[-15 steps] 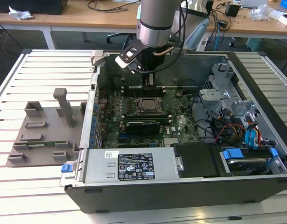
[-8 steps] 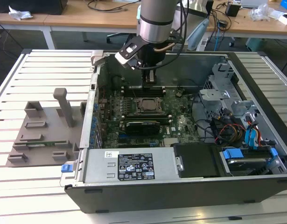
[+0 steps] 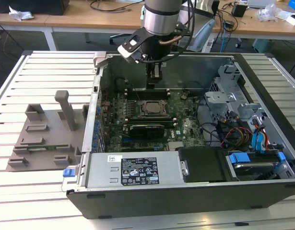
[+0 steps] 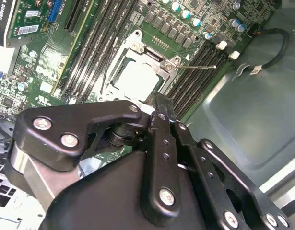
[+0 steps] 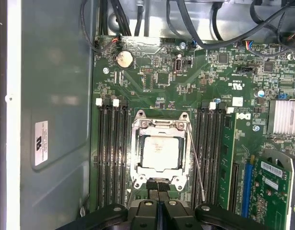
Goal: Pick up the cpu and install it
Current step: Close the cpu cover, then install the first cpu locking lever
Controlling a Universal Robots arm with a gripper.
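The cpu (image 5: 159,151) lies flat inside the metal frame of the socket (image 5: 137,158) on the green motherboard, its silvery top plate facing up; it also shows as a pale square, the cpu (image 4: 136,79), in the second wrist view. My gripper (image 5: 159,184) hangs just above the socket's edge, fingers pressed together with nothing between them. In the exterior view the gripper (image 3: 154,79) is inside the open computer case, above the socket (image 3: 149,109). The thin wire lever (image 5: 197,167) stands away from the frame.
Memory slots (image 5: 111,153) flank the socket on both sides. The case wall (image 3: 97,100) rises on the exterior view's left, with a grey plastic tray (image 3: 46,139) outside it. Drive bays and cables (image 3: 243,129) fill the case on the exterior view's right.
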